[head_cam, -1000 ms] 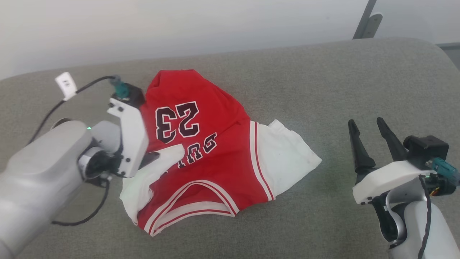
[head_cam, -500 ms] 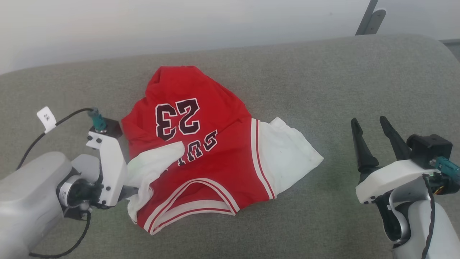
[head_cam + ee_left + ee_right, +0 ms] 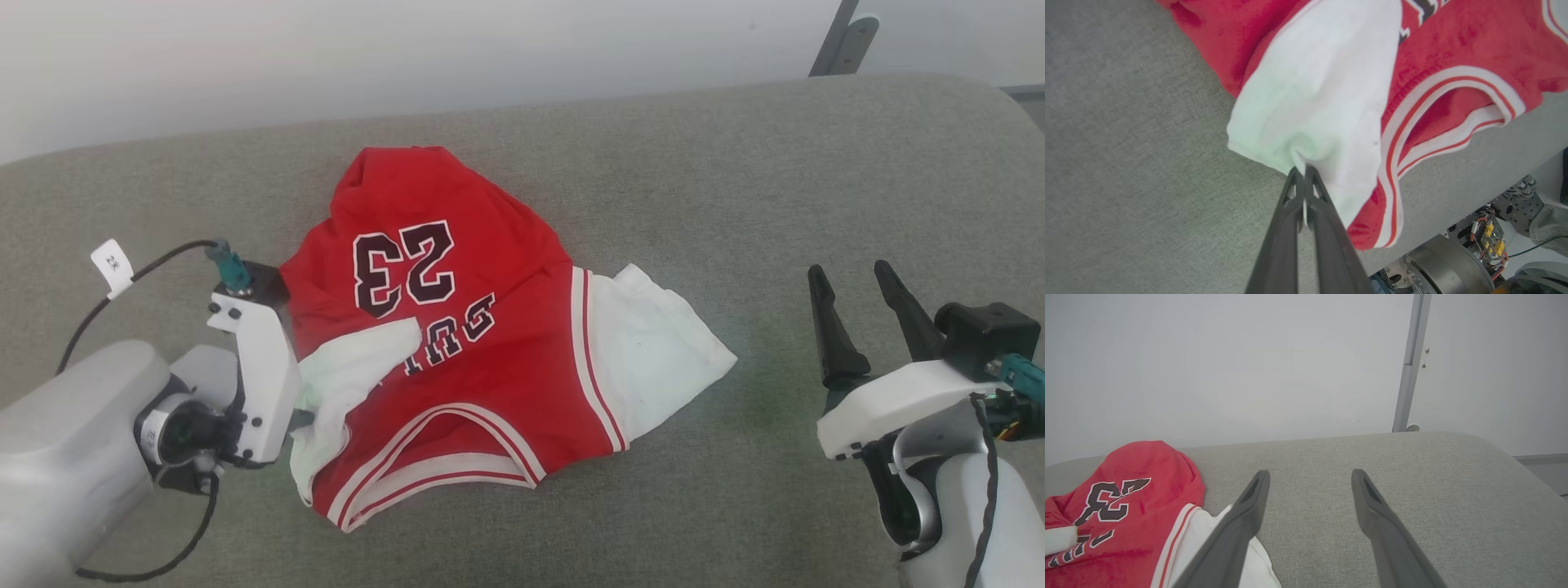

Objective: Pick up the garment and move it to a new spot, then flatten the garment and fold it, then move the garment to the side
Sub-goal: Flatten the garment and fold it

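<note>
A folded white sleeve (image 3: pixel 359 367) hides part of the black lettering on the crumpled red jersey garment (image 3: pixel 490 367); the small white cable tag (image 3: pixel 112 265) bears print too small to read.

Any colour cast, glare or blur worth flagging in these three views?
Head view: soft, even light, a faint green tinge on the left white sleeve of the red jersey-style shirt; left wrist view: same green tinge on the sleeve, the shut jaws slightly soft; right wrist view: pale wall evenly lit, no hard shadows.
</note>
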Robot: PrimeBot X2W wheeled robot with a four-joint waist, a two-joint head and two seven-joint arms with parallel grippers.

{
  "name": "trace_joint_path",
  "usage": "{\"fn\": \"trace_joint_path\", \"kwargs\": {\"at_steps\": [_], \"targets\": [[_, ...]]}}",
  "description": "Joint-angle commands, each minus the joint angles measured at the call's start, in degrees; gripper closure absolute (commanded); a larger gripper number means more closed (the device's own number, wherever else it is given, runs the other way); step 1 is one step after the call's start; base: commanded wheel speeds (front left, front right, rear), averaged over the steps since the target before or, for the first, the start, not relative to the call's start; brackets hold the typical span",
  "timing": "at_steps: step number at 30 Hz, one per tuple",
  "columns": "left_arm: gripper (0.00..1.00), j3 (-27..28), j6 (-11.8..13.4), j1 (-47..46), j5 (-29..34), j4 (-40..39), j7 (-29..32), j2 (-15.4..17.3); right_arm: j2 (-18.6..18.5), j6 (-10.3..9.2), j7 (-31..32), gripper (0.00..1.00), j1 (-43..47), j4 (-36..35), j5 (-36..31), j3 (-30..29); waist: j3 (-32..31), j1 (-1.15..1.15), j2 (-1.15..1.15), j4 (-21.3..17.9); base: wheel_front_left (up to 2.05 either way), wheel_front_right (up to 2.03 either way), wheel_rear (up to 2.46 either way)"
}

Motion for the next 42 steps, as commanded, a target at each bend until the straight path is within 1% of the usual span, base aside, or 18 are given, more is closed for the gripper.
{"fn": "trace_joint_path", "kwargs": {"at_steps": [1, 5, 8, 11, 12, 19, 21, 26, 27, 31, 34, 35, 36, 37, 38, 39, 40, 42], "targets": [[1.00, 0.48, 0.45, -0.73, 0.34, -0.66, 0.00, 0.52, 0.10, 0.02, 0.16, 0.00, 0.03, -0.07, -0.32, 0.02, -0.13, 0.00, 0.00, 0.20, 0.00, 0.00, 0.00], [1.00, 1.20, 1.76, -1.28, 0.49, -2.13, -0.58, 1.80, 0.21, 0.02, 0.19, 0.00, 0.28, -0.16, -0.40, -0.10, -0.33, 0.00, 0.00, 0.55, 0.00, 0.00, 0.00], [1.00, 2.02, 3.56, -1.27, 0.11, -3.09, -1.09, 3.39, 0.26, 0.02, 0.21, 0.00, 0.48, -0.26, -0.46, -0.25, -0.36, 0.00, 0.00, 0.81, 0.00, 0.00, 0.00], [1.00, 2.75, 5.57, -1.10, 0.17, -3.79, -1.34, 5.69, 0.29, 0.02, 0.20, 0.00, 0.68, -0.45, -0.55, -0.37, -0.28, 0.00, 0.00, 1.11, 0.00, 0.00, 0.00], [1.00, 2.75, 5.57, -1.10, 0.17, -3.79, -1.34, 5.69, 0.29, 0.02, 0.20, 0.00, 0.68, -0.45, -0.55, -0.37, -0.28, 0.00, 0.00, 1.11, 0.00, 0.00, 0.00], [1.00, 3.35, 11.16, 0.98, 0.74, -4.73, -1.71, 11.79, 0.27, 0.02, 0.05, 0.00, 0.71, -0.52, -0.58, -0.73, 0.02, 0.00, 0.00, 1.73, 0.00, 0.00, 0.00], [1.00, 3.00, 13.01, 1.88, 0.75, -4.71, -1.15, 13.02, 0.27, 0.02, -0.03, 0.00, 0.67, -0.50, -0.59, -0.80, 0.16, 0.00, 0.00, 1.93, 0.00, 0.00, 0.00], [1.00, 3.26, 16.46, 5.12, -2.13, -4.12, -0.69, 13.89, 0.46, 0.02, -0.12, 0.00, 0.23, -0.41, -0.62, -0.65, 0.61, 0.00, 0.00, 2.15, 0.00, 0.00, 0.00], [1.00, 3.24, 16.83, 5.87, -2.75, -4.02, -0.73, 13.76, 0.47, 0.02, -0.11, 0.00, 0.11, -0.38, -0.59, -0.57, 0.71, 0.00, 0.00, 2.13, 0.00, 0.00, 0.00], [1.00, 3.07, 16.73, 8.26, -3.87, -3.22, -1.63, 13.03, 0.39, 0.02, -0.22, 0.00, -0.41, -0.33, -0.51, -0.47, 1.08, 0.00, 0.00, 1.98, 0.00, 0.00, 0.00], [1.00, 3.28, 16.07, 9.53, -4.81, -2.04, -2.59, 12.35, 0.29, 0.02, -0.14, 0.00, -0.69, -0.26, -0.54, -0.37, 1.24, 0.00, 0.00, 1.78, 0.00, 0.00, 0.00], [0.93, 3.23, 15.41, 9.58, -4.41, -1.78, -3.16, 12.20, 0.27, 0.02, -0.13, 0.00, -0.73, -0.23, -0.56, -0.35, 1.28, 0.00, 0.00, 1.73, 0.00, 0.00, 0.00], [0.73, 3.69, 15.11, 9.73, -4.75, -1.37, -3.93, 11.99, 0.24, 0.02, -0.14, 0.00, -0.78, -0.19, -0.59, -0.37, 1.29, 0.00, 0.00, 1.71, 0.00, 0.00, 0.00], [0.69, 4.09, 14.82, 9.99, -5.28, -0.91, -4.49, 11.75, 0.19, 0.02, -0.15, 0.00, -0.78, -0.14, -0.58, -0.37, 1.25, 0.00, 0.00, 1.72, 0.00, 0.00, 0.00], [0.61, 4.18, 14.71, 10.08, -5.38, -0.54, -4.66, 11.71, 0.12, 0.02, -0.15, 0.00, -0.74, -0.09, -0.57, -0.38, 1.16, 0.00, 0.00, 1.72, 0.00, 0.00, 0.00], [0.05, 4.21, 14.58, 9.87, -5.01, -0.39, -5.06, 11.84, 0.08, 0.02, -0.13, 0.00, -0.68, -0.01, -0.57, -0.40, 1.07, 0.00, 0.00, 1.73, 0.00, 0.00, 0.00], [0.00, 4.42, 14.53, 9.64, -5.13, -0.20, -5.13, 11.89, 0.03, 0.02, -0.14, 0.00, -0.57, 0.07, -0.58, -0.47, 0.93, 0.00, 0.00, 1.79, 0.00, 0.00, 0.00], [0.00, 4.66, 14.67, 8.72, -4.88, -0.29, -5.08, 12.45, -0.01, 0.02, -0.02, 0.00, -0.01, 0.09, -0.65, -0.54, 0.35, 0.00, 0.00, 1.98, 0.00, 0.00, 0.00]]}}
